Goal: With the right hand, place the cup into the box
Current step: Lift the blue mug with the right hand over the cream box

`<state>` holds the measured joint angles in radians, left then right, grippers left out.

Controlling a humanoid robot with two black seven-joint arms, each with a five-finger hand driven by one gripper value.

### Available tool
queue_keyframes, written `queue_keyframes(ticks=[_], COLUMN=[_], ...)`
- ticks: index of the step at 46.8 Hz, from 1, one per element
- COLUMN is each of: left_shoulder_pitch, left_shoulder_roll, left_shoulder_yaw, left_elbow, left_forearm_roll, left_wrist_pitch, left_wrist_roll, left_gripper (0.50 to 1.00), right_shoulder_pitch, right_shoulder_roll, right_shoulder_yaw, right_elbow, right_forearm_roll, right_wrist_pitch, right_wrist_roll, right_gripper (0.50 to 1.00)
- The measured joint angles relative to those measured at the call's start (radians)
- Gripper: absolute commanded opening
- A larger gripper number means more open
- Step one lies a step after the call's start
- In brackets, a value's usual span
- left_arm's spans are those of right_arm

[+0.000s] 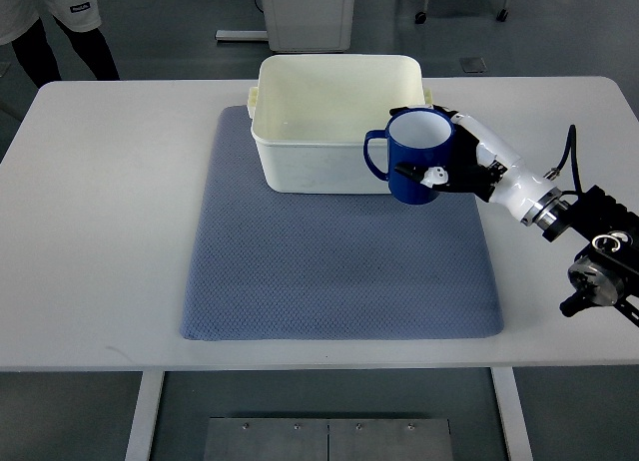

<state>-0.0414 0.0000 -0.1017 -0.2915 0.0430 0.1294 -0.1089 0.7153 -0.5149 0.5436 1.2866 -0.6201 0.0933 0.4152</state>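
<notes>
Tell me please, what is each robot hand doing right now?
Right robot hand: shut on the cup, at the box front right corner.
Left robot hand: not in view.

One camera only, set high on the robot's own side, looking steeply down and forward across the white table (pixel 110 231). Moderately near; table fills the frame, floor visible beyond its far edge.

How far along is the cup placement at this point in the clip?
Done: the right hand has the blue cup grasped and upright. In hand: the cup overlaps the white box's front right corner, handle toward the picture's left. Left: carrying it over the rim, setting it inside, releasing.
</notes>
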Motion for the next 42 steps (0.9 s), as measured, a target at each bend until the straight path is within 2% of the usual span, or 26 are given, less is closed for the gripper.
queue_keyframes(ticks=[22,34,42], left_shoulder_pitch=[0.000,0.000,0.000], left_shoulder_roll=[0.000,0.000,0.000], left_shoulder_yaw=[0.000,0.000,0.000], left_elbow=[0.000,0.000,0.000], left_forearm_roll=[0.000,0.000,0.000], left_wrist_pitch=[0.000,0.000,0.000], left_wrist_roll=[0.000,0.000,0.000], left_gripper=[1.000,1.000,1.000], right_shoulder_pitch=[0.154,0.252,0.297], right_shoulder_roll=[-0.004,0.090,0.191], right_shoulder_yaw=[-0.017,-0.074,-0.076], right_elbow=[-0.012,-0.113,-0.209], right_forearm_roll=[0.081,0.091,0.091], right_wrist_pitch=[-0.003,-0.024,-0.032], right_wrist_roll=[-0.068,-0.080,-0.103], right_gripper=[0.500,0.500,0.500])
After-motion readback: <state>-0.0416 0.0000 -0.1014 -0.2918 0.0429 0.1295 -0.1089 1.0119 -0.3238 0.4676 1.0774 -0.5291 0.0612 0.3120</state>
